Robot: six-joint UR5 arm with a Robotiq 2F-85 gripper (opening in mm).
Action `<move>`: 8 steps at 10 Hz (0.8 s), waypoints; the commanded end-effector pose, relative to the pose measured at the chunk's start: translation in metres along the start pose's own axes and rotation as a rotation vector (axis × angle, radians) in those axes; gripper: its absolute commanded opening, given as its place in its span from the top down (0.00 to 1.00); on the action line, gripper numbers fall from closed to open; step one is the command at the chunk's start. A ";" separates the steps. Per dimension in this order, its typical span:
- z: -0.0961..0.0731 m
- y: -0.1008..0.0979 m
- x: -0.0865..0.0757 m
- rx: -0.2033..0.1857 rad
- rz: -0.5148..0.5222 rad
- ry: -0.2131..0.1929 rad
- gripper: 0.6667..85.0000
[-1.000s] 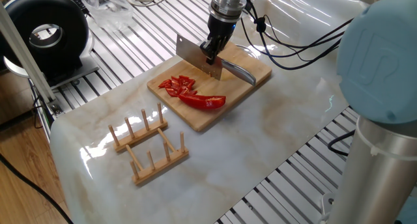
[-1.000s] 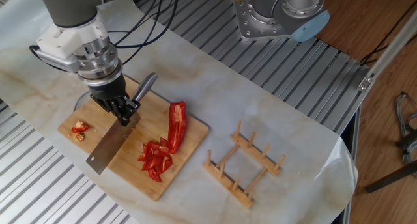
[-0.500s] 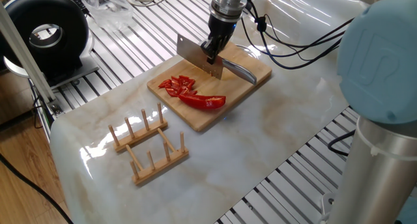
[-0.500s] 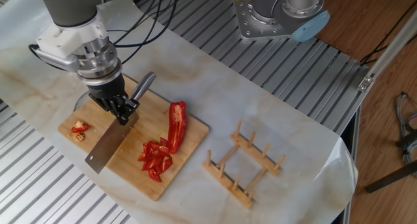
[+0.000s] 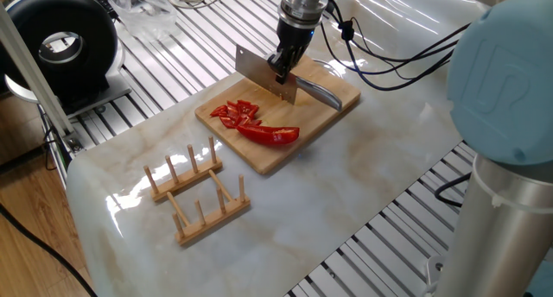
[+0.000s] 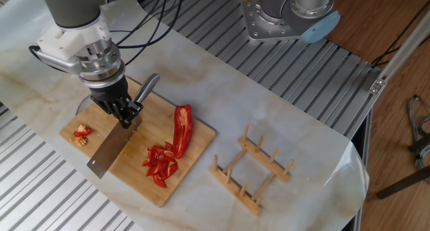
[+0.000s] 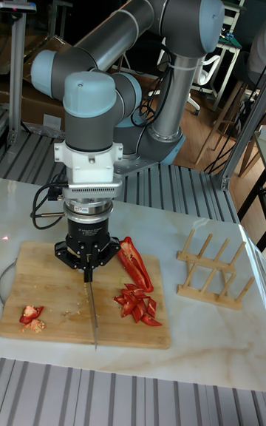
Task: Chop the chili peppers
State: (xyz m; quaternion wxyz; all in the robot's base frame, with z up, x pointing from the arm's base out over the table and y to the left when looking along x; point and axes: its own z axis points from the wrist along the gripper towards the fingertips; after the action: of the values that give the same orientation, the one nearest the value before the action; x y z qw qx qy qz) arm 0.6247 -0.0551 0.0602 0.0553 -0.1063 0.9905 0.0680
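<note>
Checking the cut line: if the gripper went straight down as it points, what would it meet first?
Likely bare wooden cutting board: the gripper holds a steel cleaver blade-down beside the red chili pieces, not over them.

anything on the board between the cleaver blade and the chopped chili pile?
Nothing: bare cutting board separates the cleaver from the chopped chili pieces; clearest in the other fixed view and the tall fixed view.
</note>
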 end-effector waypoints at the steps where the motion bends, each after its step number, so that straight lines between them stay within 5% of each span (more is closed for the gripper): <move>1: -0.002 -0.002 -0.002 0.002 -0.002 -0.008 0.99; 8: -0.003 -0.006 -0.001 0.011 -0.007 -0.008 0.99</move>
State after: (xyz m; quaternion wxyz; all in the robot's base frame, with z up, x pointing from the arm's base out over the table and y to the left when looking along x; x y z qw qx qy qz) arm 0.6254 -0.0604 0.0610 0.0572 -0.1115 0.9902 0.0610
